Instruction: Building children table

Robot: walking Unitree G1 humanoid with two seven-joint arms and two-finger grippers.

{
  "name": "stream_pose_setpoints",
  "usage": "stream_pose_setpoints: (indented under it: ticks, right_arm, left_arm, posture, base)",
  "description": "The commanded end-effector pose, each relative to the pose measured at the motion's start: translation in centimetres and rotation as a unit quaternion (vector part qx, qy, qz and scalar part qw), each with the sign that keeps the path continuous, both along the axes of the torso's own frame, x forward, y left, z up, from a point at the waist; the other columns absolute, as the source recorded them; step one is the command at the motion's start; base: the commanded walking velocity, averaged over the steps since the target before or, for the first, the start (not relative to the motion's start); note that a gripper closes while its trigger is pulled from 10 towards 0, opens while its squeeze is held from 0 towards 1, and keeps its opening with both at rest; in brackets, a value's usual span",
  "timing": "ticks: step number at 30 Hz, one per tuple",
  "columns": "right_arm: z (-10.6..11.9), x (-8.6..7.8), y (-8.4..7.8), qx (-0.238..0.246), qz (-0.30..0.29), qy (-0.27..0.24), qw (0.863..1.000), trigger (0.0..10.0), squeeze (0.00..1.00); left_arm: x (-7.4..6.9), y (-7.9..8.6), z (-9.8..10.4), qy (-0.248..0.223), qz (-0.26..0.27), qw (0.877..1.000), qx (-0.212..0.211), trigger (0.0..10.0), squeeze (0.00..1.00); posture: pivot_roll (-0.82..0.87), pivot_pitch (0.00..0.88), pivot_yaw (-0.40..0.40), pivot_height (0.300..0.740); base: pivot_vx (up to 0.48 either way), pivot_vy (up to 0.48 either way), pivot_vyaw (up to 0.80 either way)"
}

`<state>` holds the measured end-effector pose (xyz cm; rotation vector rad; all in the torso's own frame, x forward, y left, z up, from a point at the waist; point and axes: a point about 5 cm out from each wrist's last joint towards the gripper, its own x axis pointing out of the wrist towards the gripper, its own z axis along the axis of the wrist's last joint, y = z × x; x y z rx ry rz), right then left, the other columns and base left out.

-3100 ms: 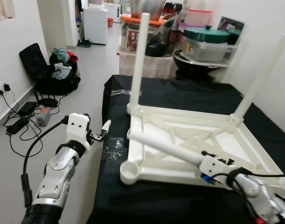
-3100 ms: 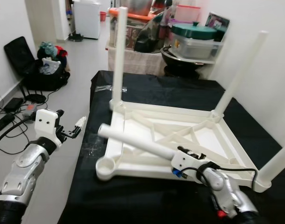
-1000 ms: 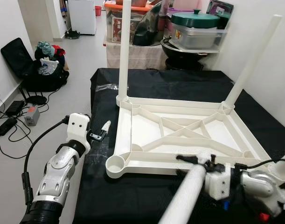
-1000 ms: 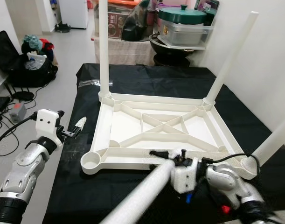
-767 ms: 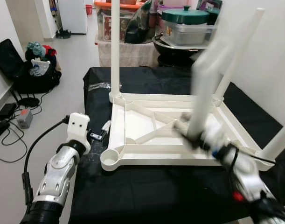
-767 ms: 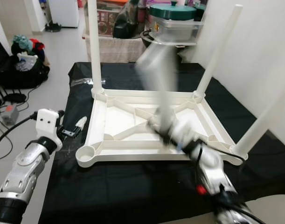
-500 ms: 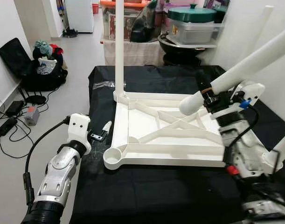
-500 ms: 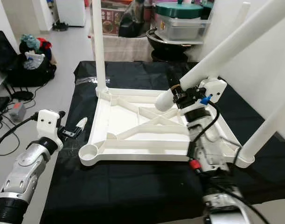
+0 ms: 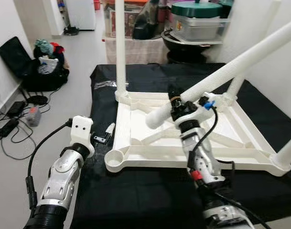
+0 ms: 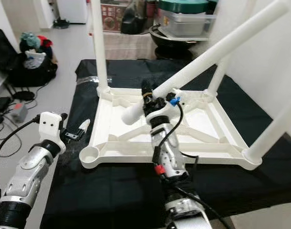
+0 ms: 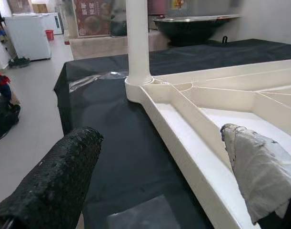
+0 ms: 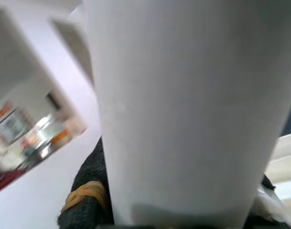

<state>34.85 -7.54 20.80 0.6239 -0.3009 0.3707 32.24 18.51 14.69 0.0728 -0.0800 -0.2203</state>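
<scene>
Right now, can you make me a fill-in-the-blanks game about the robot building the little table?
1. The white tabletop lies upside down on a ____ cloth.
2. The right gripper holds a long white table ____.
3. The number of legs already standing in the tabletop's corners is ____.
4. The empty socket is at the corner nearest the ____ gripper.

Missing words: black; leg; three; left

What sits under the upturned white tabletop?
A black cloth covers the surface beneath the tabletop, showing all around its rim. What lies directly under the tabletop is hidden. The right claw holds a loose table leg above it.
</scene>
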Motion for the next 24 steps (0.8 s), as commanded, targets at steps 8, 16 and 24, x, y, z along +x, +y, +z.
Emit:
stream_pose_setpoints:
  ticks: [8, 16, 24]
  right_arm:
    - [-1.1, -0.1, -0.6, -0.153, -0.037, -0.062, 0.986, 0.0, 0.00]
    - [-1.3, 0.3, -1.5, -0.151, -0.080, -0.063, 0.983, 0.0, 0.00]
    - [1.3, 0.9, 2.3, -0.087, -0.042, -0.114, 0.989, 0.0, 0.00]
  left_arm:
    - [-0.3, 0.4, -0.3, 0.001, 0.009, 1.000, 0.007, 10.0, 0.00]
    - [-0.2, 0.3, -0.3, 0.001, 0.007, 1.000, 0.008, 10.0, 0.00]
    - [-0.2, 0.1, -0.1, -0.001, 0.005, 1.000, 0.009, 10.0, 0.00]
  posture:
    - [0.09, 0.000, -0.106, 0.740]
    - [0.09, 0.000, -0.095, 0.740]
    - [0.14, 0.000, -0.120, 0.740]
  base:
    - [0.000, 0.000, 0.00]
    - [0.000, 0.000, 0.00]
    - [0.000, 0.000, 0.00]
